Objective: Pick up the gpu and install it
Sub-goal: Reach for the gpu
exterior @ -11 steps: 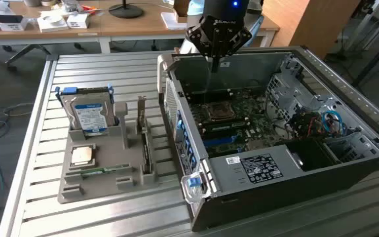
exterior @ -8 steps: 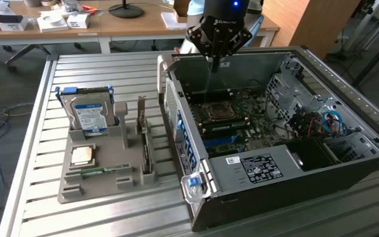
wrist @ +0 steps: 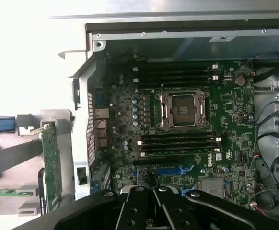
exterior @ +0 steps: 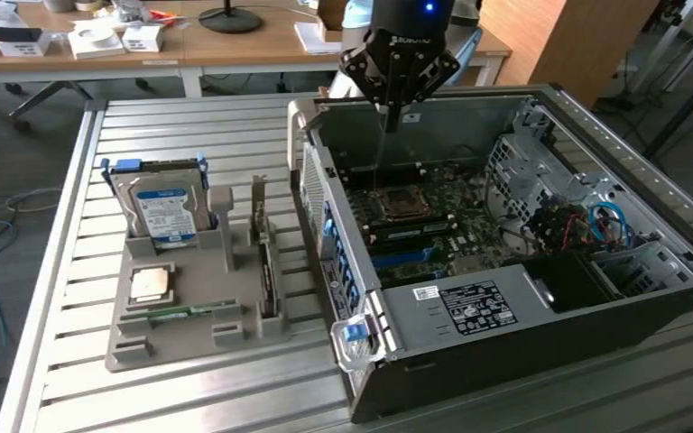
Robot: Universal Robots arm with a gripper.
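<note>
We are logging the graphics card (exterior: 266, 271) standing on its long edge in a slot of the grey holder (exterior: 184, 338), slim edge up, nothing touching it. From the wrist camera the graphics card (wrist: 51, 163) is showing green, upright just outside the case wall. It is sitting well apart from the claw (exterior: 390, 110), lower down and off toward the exterior view's left. The side wall of the computer case (exterior: 335, 262) is standing between the two. Farther from the claw, the same holder is carrying a hard drive (exterior: 163, 212) and a small memory stick (exterior: 184, 312).

The claw is hanging above the open case, over the main board (wrist: 226, 120), near the processor socket (wrist: 182, 109) and the blue slot (wrist: 170, 170). Its fingers (wrist: 139, 206) are looking pressed together, gripping nothing.

We are judging the pickup as not yet begun. A grasp is calling for spread fingers, the claw carried out past the case wall to above the card, lined up with its thin top edge, and a straight lift clear of the slot.
</note>
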